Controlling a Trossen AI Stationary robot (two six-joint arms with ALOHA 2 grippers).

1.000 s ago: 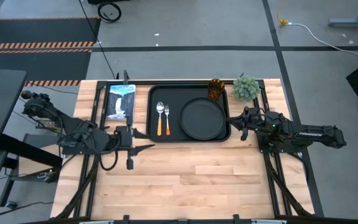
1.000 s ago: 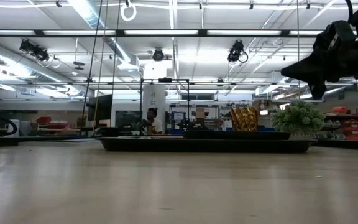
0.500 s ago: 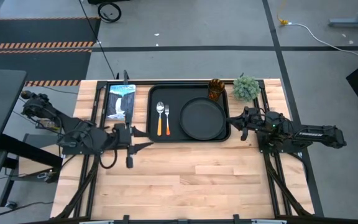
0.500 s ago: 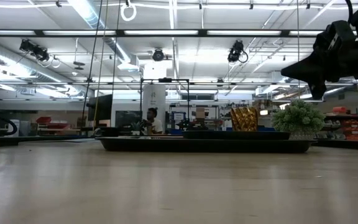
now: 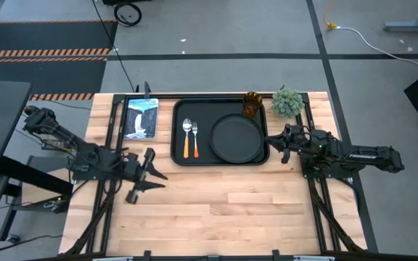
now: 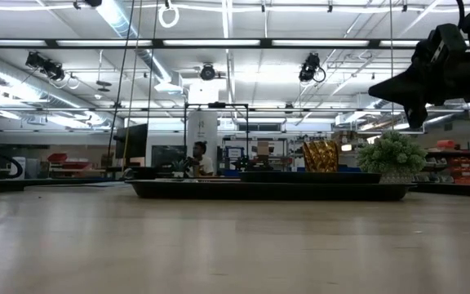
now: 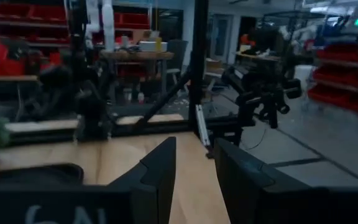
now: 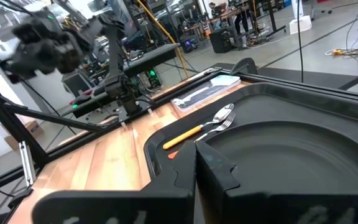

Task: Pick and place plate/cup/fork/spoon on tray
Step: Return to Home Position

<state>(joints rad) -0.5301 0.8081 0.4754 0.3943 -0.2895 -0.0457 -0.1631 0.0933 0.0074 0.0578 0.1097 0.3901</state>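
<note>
The black tray (image 5: 180,109) lies at the table's far middle. On it rest the round black plate (image 5: 236,138), the orange-handled spoon (image 5: 186,138) and fork (image 5: 194,138) side by side, and the amber cup (image 5: 252,103) upright in the far right corner. The plate (image 8: 291,155), spoon (image 8: 219,114) and fork (image 8: 221,126) also show in the right wrist view. My left gripper (image 5: 153,168) is open and empty over the bare wood left of the tray. My right gripper (image 5: 270,143) is shut and empty just off the tray's right rim.
A blue-white picture card (image 5: 141,117) lies left of the tray. A green potted plant (image 5: 287,103) stands right of the cup, close to my right arm. Bare wood (image 5: 223,203) stretches from the tray to the near edge. A person shows far behind the table (image 6: 198,157).
My left gripper has drawn back a little toward the table's left and near edges, away from the tray, and has turned about so its fingers slant. My right gripper and the things on the tray have kept still.
</note>
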